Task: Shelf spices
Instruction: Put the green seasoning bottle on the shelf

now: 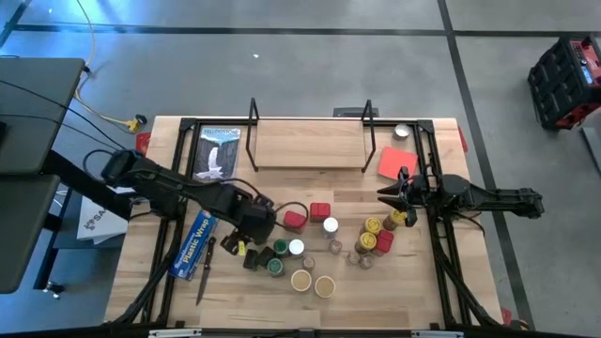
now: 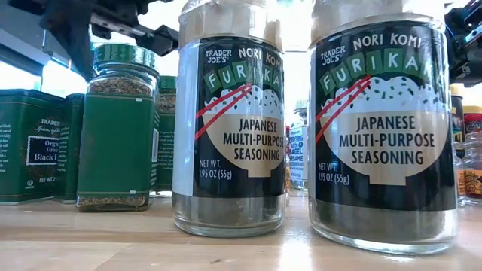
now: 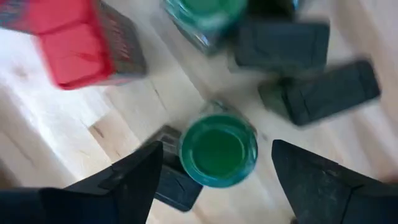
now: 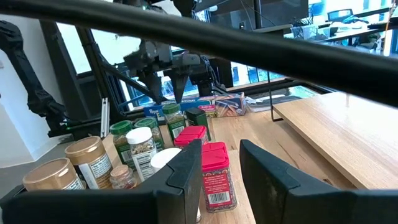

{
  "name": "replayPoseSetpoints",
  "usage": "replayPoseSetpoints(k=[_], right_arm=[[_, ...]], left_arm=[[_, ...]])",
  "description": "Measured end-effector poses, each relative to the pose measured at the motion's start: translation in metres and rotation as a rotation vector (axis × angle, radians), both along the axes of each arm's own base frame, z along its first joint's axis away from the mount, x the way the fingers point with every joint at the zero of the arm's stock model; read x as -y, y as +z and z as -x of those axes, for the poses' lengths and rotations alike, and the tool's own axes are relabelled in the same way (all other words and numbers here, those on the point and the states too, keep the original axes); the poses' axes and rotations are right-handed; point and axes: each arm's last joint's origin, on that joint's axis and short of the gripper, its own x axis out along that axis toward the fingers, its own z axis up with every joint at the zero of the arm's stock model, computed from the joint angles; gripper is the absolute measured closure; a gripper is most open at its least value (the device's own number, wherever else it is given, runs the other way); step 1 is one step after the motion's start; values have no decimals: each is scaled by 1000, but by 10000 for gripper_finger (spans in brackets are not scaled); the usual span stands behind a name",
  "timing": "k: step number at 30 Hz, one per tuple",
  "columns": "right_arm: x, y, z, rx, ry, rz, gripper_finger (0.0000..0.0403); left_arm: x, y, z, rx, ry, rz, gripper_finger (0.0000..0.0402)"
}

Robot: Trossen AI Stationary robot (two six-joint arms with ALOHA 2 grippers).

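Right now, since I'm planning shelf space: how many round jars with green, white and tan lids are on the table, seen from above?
Green-lidded jars: 2
White-lidded jars: 2
Tan-lidded jars: 2
Total: 6

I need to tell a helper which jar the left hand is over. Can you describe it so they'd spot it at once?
Start at the shelf, then drop to the jar cluster in front of it. At its left edge the left hand hovers open over a round green-lidded jar. Unlike the red square tin nearby, it sits between the two dark fingers.
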Motion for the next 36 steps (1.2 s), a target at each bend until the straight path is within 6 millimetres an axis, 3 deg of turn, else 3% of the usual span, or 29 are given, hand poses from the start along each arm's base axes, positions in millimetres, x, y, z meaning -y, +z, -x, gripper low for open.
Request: replayPoseSetpoints(k=[6, 12, 19, 26, 36], right_arm=[[0, 0, 0, 0, 0, 0, 300], [0, 0, 0, 0, 0, 0, 300], [0, 0, 0, 0, 0, 0, 300], [0, 0, 0, 0, 0, 0, 300], [0, 0, 0, 0, 0, 0, 300]], left_arm=[[2, -17, -8, -140, -179, -84, 101], [9, -26, -20, -153, -221, -122, 101], [18, -23, -24, -138, -193, -83, 108], [18, -23, -24, -140, -125, -87, 151], [18, -23, -21, -157, -287, -140, 159]])
